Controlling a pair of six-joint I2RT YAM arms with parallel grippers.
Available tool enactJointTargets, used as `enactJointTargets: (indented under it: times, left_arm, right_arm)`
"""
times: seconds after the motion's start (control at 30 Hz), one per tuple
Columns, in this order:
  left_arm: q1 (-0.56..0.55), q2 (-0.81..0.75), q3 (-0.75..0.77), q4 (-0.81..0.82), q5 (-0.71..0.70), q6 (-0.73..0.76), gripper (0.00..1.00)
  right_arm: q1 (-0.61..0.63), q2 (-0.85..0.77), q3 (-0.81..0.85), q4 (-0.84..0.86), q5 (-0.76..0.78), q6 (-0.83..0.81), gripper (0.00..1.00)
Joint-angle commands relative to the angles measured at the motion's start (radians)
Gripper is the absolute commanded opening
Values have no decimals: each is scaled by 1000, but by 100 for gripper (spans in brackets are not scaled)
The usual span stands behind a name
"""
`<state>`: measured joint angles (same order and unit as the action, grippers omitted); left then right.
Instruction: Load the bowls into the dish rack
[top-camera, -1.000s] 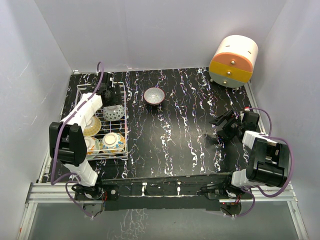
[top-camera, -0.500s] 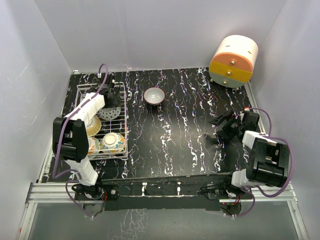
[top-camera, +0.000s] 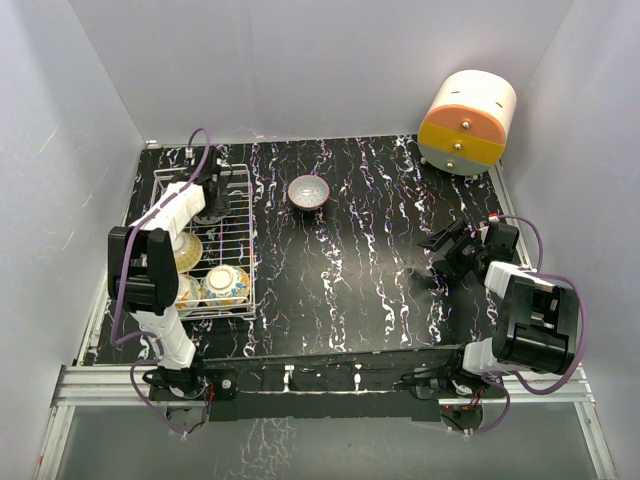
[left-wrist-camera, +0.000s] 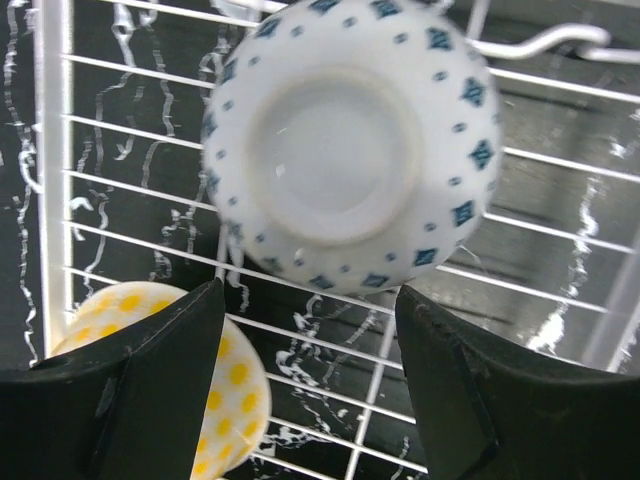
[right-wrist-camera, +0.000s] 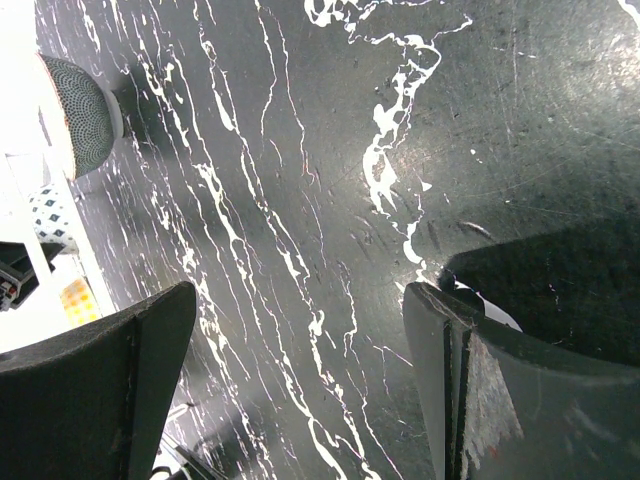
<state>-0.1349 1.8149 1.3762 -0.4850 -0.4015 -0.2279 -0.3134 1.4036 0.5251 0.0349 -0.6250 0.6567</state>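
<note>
The white wire dish rack (top-camera: 248, 240) stands at the table's left. My left gripper (top-camera: 214, 198) hangs over its far end, open. In the left wrist view a white bowl with blue diamonds (left-wrist-camera: 350, 140) lies bottom-up on the rack's bars (left-wrist-camera: 130, 180), just beyond my open left gripper (left-wrist-camera: 308, 300) and clear of both fingers. A yellow-dotted bowl (left-wrist-camera: 205, 385) lies beside the left finger. More bowls (top-camera: 226, 284) sit in the rack's near end. A grey bowl (top-camera: 308, 191) stands upright on the table, also in the right wrist view (right-wrist-camera: 80, 115). My right gripper (top-camera: 445, 252) is open and empty.
A big cream-orange-yellow drum (top-camera: 468, 122) stands at the back right corner. White walls close in the black marbled table (top-camera: 360, 270) on three sides. The right gripper (right-wrist-camera: 300, 310) hovers low over bare tabletop at the right.
My left gripper moved only a little over the rack's far end, and the blue-diamond bowl shifted only a little at that end. The right arm and grey bowl have not moved.
</note>
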Motion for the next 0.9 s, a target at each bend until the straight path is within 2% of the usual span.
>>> enactJointTargets:
  times: [0.0, 0.2, 0.3, 0.43, 0.87]
  left_arm:
    - [69, -17, 40, -20, -29, 7, 67]
    - [79, -87, 35, -5, 10, -18, 67]
    - [73, -158, 24, 24, 82, -40, 66]
    - [42, -205, 30, 53, 76, -48, 66]
    - [40, -135, -32, 317, -10, -54, 64]
  right_arm:
    - [4, 0, -5, 63, -18, 2, 87]
    - [4, 3, -3, 66, -16, 3, 87]
    - [4, 10, -4, 74, -19, 8, 87]
    - [4, 12, -4, 77, -21, 10, 87]
    - [4, 11, 4, 60, -12, -2, 87]
